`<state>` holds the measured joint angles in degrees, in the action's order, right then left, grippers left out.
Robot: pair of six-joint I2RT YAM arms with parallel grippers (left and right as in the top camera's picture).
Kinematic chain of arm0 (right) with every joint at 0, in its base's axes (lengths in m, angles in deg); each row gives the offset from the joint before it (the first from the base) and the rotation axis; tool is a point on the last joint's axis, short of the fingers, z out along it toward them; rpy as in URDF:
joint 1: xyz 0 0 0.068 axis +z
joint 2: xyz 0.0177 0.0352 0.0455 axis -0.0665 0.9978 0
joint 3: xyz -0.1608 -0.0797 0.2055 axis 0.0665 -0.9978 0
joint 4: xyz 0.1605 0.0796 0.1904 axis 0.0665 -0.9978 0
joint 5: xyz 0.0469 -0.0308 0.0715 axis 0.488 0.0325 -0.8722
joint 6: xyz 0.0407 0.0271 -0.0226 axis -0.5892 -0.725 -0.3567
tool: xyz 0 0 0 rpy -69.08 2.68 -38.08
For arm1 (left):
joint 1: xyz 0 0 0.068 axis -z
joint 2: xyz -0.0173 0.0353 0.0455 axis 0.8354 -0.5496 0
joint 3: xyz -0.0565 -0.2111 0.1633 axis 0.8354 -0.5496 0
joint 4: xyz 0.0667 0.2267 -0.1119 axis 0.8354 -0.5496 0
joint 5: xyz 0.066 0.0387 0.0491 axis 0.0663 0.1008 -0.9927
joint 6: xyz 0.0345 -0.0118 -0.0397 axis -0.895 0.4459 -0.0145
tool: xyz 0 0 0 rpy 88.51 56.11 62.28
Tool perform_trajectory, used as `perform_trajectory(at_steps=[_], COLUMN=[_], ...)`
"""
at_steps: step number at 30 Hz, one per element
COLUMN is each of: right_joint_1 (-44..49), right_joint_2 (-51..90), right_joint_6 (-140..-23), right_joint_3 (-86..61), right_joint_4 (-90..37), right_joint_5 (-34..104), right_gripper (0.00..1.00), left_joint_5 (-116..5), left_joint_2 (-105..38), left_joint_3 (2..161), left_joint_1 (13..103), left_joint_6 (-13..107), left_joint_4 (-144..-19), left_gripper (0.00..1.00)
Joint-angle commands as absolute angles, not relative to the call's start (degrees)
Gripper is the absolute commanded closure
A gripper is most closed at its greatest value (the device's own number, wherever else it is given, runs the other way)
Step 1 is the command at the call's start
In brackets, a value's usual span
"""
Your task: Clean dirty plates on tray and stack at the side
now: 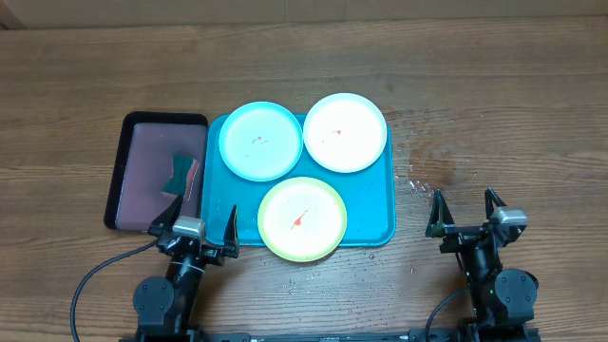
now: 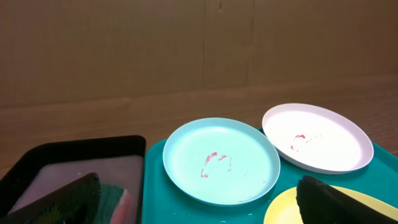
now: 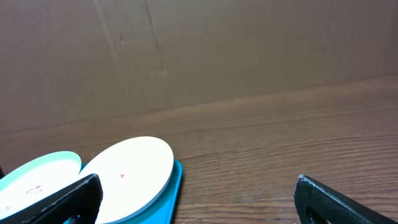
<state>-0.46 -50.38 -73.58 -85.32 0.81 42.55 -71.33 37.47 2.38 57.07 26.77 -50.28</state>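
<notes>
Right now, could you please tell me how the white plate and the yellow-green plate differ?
The white plate is white; the yellow-green plate is lime. The white plate lies at the far right corner of the tray; the yellow-green plate lies at its near edge. The white plate's red smear is faint; the yellow-green plate's is bolder. Both are round and alike in size.
</notes>
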Motion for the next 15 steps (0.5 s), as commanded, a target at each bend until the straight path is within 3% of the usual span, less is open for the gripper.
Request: perform_trajectory(at_steps=[1,15], right_joint_1=[-0.89,-0.89], right_joint_2=[-50.78,-50.71], right_joint_6=[-73.21,-74.13], right_joint_3=[-85.91,-85.91], right_joint_4=[1.14,1.36], right_joint_5=[43.09,42.22], right_gripper=[0.00,0.00], left_joint_5=[-71.48,-71.72], left_joint_2=[37.86,37.86], left_joint_3=[2.18,2.18], left_joint_1=[57.33,57.33], left_joint_6=[25.68,25.70], left_joint_4=[-50.26,-49.96], left_gripper=[0.00,0.00])
